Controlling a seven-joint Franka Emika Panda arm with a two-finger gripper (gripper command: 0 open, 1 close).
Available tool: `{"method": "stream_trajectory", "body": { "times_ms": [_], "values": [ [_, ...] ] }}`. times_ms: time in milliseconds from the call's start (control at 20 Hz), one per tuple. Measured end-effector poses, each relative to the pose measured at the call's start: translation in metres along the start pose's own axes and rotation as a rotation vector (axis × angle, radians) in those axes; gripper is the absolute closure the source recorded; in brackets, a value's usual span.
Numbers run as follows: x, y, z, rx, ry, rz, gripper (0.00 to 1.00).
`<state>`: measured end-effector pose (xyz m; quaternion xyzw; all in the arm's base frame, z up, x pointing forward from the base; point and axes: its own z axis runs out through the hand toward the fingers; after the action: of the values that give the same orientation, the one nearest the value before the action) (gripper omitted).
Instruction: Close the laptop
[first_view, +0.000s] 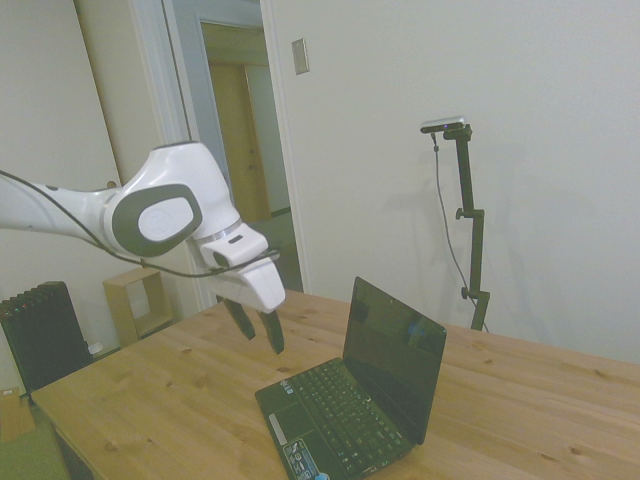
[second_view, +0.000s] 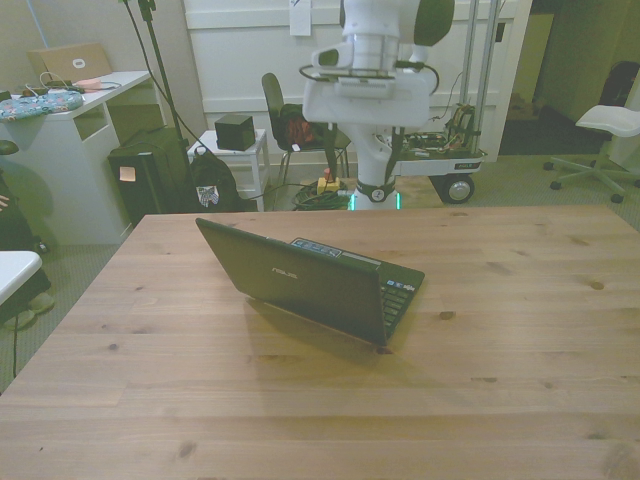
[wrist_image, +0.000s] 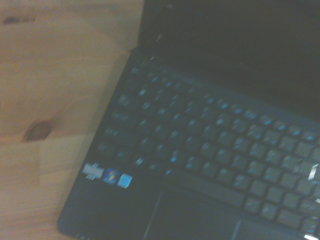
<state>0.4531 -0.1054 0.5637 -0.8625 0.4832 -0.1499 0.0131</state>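
Laptop (first_view: 355, 400) sits open on the wooden table (first_view: 150, 390), its lid standing up on the far side of the keyboard from the empty gripper (first_view: 260, 330), whose fingers hang a little apart above the keyboard's edge

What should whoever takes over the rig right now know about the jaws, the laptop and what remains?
Gripper: jaws open, holding nothing, in the air above the table beside the keyboard end of the laptop, not touching it.
Laptop: stands open on the table, screen upright, lid back facing the front camera; the wrist view shows its keyboard and palm-rest stickers.
Done: nothing yet; lid untouched.
Left: get behind the lid's top edge and push it down onto the keyboard.
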Motion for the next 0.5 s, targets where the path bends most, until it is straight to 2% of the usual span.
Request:
{"method": "stream_trajectory", "body": {
  "times_ms": [100, 250, 500],
  "values": [
    [0.028, -0.004, -0.016, 0.012, 0.030, 0.033, 0.00],
    [0.073, -0.012, -0.024, 0.026, 0.057, 0.092, 0.00],
    [0.137, -0.027, -0.014, 0.029, 0.074, 0.181, 0.00]
  ]
}}
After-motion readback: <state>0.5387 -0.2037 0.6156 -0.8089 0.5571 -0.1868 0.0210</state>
